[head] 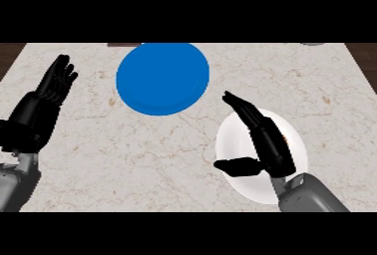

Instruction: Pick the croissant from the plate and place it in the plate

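A white plate (239,133) lies at the right front of the counter. My right hand (267,144) hovers over it, open, fingers straight and pointing away, thumb out to the left. Only an orange-brown sliver of the croissant (284,138) shows at the hand's right edge; the rest is hidden beneath it. I cannot tell whether the hand touches it. A blue plate (163,78) lies bare at the back middle of the counter. My left hand (53,84) rests open at the left edge, fingers up.
The marble counter (147,149) spreads between the two plates. Dark floor shows past its left and right back corners. A small grey object (313,44) peeks in at the back right edge.
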You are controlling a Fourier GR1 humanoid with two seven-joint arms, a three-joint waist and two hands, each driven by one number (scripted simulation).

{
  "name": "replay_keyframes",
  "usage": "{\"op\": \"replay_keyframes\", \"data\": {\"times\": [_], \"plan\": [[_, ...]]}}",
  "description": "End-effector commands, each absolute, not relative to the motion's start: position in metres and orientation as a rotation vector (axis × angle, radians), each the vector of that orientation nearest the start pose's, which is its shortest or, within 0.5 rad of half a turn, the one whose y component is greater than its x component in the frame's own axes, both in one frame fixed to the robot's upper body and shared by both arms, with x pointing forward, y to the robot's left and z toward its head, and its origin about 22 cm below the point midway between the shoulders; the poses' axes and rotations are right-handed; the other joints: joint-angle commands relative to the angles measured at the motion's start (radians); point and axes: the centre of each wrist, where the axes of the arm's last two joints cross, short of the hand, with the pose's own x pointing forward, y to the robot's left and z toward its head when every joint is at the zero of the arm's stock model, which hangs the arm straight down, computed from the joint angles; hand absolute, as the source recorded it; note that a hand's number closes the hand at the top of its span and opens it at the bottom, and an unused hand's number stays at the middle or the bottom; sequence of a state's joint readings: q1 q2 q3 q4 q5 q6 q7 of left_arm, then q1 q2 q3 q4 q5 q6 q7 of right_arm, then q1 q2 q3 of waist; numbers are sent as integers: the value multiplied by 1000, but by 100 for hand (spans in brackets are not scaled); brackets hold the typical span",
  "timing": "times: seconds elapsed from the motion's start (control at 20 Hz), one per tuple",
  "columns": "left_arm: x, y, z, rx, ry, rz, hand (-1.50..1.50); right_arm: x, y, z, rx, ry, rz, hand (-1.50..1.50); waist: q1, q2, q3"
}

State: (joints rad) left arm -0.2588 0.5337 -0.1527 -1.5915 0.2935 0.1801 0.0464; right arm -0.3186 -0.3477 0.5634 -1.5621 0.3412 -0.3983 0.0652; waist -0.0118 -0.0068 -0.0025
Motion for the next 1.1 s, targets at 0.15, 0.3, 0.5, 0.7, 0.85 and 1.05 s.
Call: {"op": "replay_keyframes", "data": {"times": [0.15, 0.3, 0.5, 0.7, 0.85, 1.05], "plan": [[293, 290, 109, 169, -1738, -237, 0, 286, -182, 100, -738, -1476, 1019, -150, 3, -7, -4], [289, 286, 103, 162, -1740, -238, 0, 282, -183, 117, -767, -1262, 1148, -150, 1, -8, -4], [289, 288, 107, 144, -1737, -233, 0, 268, -168, 117, -739, -1014, 1308, -150, 4, -5, -1], [300, 285, 92, 153, -1739, -224, 0, 276, -142, 156, -748, -920, 1336, -150, 5, 6, 0], [296, 288, 102, 128, -1737, -240, 0, 272, -144, 120, -747, -864, 1324, -150, 12, 6, 2], [294, 276, 95, 118, -1737, -225, 0, 297, -149, 131, -812, -854, 1301, -150, 16, 7, 2]]}}
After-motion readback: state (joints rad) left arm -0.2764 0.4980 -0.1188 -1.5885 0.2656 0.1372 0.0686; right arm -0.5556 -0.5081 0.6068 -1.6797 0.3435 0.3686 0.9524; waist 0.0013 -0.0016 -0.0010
